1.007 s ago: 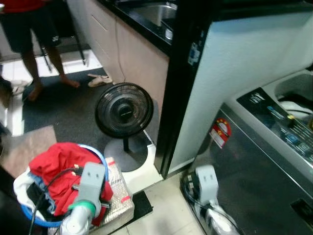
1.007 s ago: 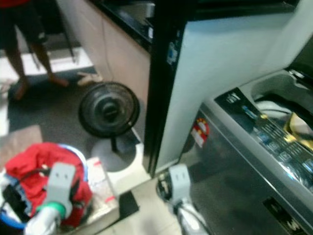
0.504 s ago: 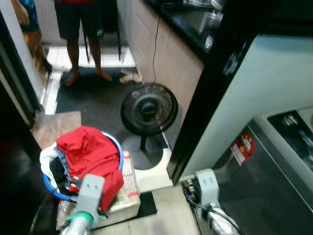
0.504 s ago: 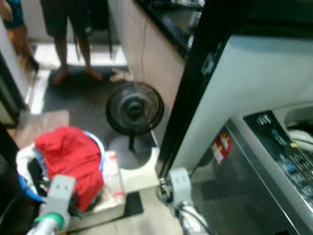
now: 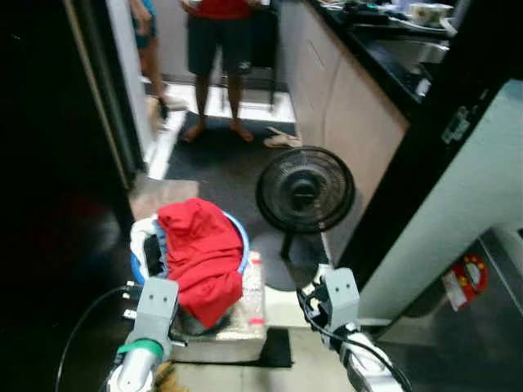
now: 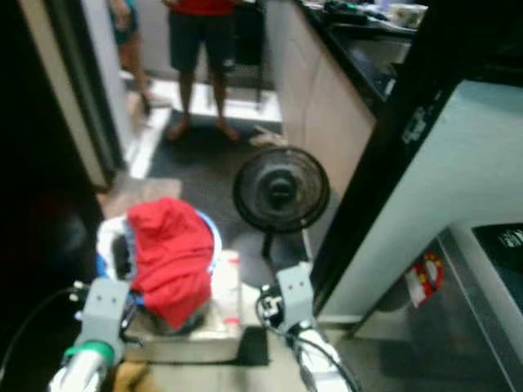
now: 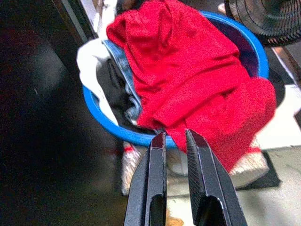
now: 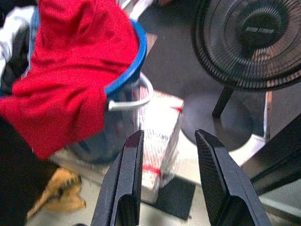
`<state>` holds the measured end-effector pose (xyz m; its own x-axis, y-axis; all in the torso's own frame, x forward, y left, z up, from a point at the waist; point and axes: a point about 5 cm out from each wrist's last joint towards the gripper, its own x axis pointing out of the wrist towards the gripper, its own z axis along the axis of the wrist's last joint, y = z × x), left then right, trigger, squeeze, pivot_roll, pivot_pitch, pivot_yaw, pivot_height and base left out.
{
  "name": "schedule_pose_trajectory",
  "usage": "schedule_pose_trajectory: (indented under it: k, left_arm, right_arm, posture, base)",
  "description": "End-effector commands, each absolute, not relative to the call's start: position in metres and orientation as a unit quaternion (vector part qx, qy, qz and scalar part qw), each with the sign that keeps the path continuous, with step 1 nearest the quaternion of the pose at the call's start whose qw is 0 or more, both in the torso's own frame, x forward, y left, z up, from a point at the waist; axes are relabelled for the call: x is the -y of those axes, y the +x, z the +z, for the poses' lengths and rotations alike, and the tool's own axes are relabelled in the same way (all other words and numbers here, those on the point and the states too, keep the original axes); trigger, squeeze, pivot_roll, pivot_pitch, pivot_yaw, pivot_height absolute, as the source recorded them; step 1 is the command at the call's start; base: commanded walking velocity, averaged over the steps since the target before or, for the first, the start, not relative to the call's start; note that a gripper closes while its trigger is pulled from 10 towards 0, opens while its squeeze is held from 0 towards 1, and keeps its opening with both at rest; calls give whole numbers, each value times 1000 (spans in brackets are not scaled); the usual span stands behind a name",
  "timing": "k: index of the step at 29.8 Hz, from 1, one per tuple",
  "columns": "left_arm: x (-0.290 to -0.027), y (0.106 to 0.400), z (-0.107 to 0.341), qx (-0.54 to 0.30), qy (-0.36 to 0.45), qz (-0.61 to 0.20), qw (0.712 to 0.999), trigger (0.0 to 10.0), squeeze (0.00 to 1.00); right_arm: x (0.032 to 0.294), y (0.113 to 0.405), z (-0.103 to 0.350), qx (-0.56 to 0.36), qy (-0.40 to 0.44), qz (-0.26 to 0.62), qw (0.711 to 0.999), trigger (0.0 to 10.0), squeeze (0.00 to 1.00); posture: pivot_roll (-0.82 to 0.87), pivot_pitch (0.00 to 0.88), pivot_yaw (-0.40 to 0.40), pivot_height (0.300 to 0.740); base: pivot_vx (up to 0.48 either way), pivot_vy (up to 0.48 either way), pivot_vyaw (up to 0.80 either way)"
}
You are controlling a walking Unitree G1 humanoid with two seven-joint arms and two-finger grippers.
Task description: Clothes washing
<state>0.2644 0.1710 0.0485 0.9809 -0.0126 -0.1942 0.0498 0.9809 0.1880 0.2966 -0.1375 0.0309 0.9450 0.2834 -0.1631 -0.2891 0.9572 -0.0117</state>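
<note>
- Red cloth, a soft crumpled shirt [image 5: 200, 255], lies heaped over a round blue plastic basin [image 7: 256, 56] at lower left of the head view and spills down over its near rim.
- Under the red shirt the left wrist view shows denim [image 7: 123, 70], a white garment [image 7: 91, 70] and something black, all packed inside the basin.
- The basin has a white loop handle [image 8: 141, 96] and sits on a box-shaped bundle wrapped in shiny clear film [image 5: 245, 314] with red tape marks.
- The left gripper [image 7: 175, 139] hangs just short of the basin's near rim, its two long black fingers [image 7: 157, 160] almost pressed together, with a thin gap and nothing between them.
- The right gripper [image 8: 167, 136] is spread wide, empty, poised over the wrapped bundle between the basin and the fan.
- A round black floor fan [image 5: 304, 189] with a wire grille stands on a disc base just right of the basin, against a beige cabinet [image 5: 347, 106].
- A tall white panel with a black edge [image 5: 458, 196] fills the right of the frame; a red sticker [image 5: 463, 273] sits on the grey surface below it.
- A person's bare legs in dark shorts [image 5: 216, 49] stand at the top, on a dark mat, near a pair of slippers [image 5: 282, 139].
</note>
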Motion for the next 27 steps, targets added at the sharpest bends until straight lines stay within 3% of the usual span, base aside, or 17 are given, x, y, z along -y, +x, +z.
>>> schedule_pose_trajectory:
  k: [1,12,27]
  left_arm:
    - [-170,262,43,-105,95,-17,990,10000,0]
    - [-168,266,48,-91,93,-16,991,10000,0]
    - [-163,274,55,-73,91,-21,993,10000,0]
  right_arm:
    - [137,296,30,-80,-18,145,986,10000,0]
    - [134,300,37,-60,0,143,988,10000,0]
    - [135,305,45,-41,19,132,990,10000,0]
  posture:
    - [90,53,-79,740]
    - [92,60,-77,740]
    - [91,62,-72,740]
  base:
    - [0,0,763]
    - [0,0,744]
    - [456,0,0]
